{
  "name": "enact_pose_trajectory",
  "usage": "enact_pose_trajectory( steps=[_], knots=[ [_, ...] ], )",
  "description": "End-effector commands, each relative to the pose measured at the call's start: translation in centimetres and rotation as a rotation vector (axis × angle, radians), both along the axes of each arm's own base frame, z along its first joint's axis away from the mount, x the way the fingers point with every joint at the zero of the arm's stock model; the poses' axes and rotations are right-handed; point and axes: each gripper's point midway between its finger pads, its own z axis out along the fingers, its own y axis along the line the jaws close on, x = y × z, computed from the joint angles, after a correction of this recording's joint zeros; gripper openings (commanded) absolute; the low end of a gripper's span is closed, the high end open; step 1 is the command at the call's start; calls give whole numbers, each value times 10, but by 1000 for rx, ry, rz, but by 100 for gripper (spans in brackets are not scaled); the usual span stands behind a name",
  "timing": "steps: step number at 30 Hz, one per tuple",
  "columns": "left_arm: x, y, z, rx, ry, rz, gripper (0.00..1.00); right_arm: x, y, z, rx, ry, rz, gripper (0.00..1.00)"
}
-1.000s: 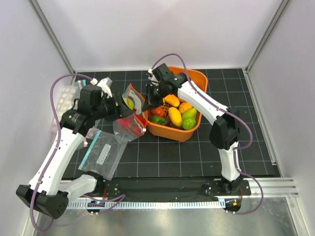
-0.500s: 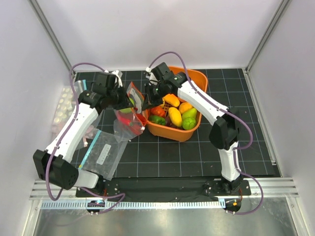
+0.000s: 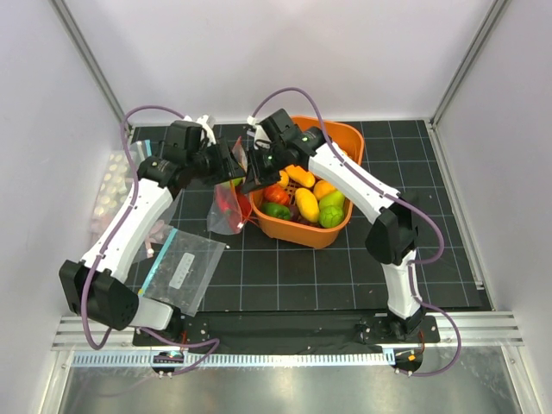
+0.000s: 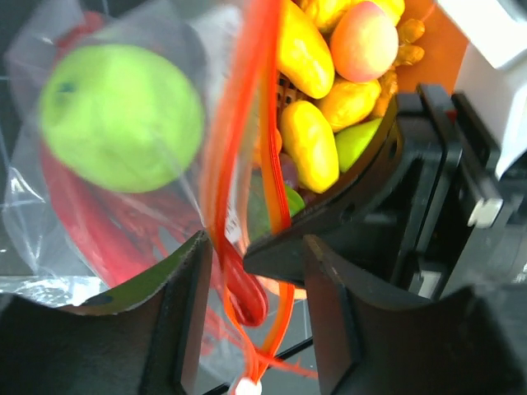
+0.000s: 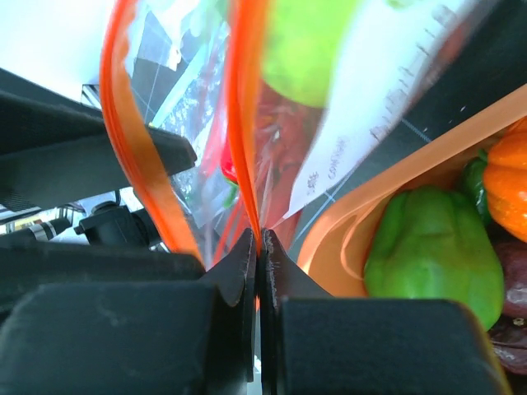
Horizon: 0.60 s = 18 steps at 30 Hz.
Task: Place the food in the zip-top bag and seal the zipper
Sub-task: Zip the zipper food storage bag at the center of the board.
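The clear zip-top bag point(image 3: 226, 210) hangs above the mat, left of the orange basket. Inside it are the food items, a round light-green fruit point(image 4: 122, 117) and red peppers point(image 4: 99, 226). My right gripper point(image 5: 259, 243) is shut on one end of the red-orange zipper point(image 5: 245, 123), holding the bag up. The left gripper point(image 4: 255, 271) straddles the zipper point(image 4: 251, 123) with its jaws apart, and the strip runs loose between them. Seen from above, the left gripper point(image 3: 228, 164) and the right gripper point(image 3: 253, 175) meet at the bag's mouth.
The orange basket point(image 3: 345, 138) holds yellow, orange and green toy produce, including a green pepper point(image 5: 432, 255). A flat clear bag with a teal strip point(image 3: 183, 269) lies on the mat near the left arm. White walls close in on three sides.
The left arm swung up and right to the bag's mouth beside the right gripper. The bag rose off the mat and now hangs narrower. The right gripper shifted slightly left.
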Motion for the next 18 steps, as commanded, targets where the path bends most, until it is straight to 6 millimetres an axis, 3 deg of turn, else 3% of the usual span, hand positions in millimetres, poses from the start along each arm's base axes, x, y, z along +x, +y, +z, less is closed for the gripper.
enact_pose_trajectory(
  steps=[1, 5, 18],
  knots=[
    [-1, -12, 21, -91, -73, -25, 53, 0, 5, 58, 114, -136, 25, 1],
    [2, -18, 17, -119, -62, -33, 56, 0, 5, 57, 122, -137, 26, 1],
    [23, -11, 21, -84, -69, 49, 55, -2, -2, 65, 154, -232, 33, 1]
  ],
)
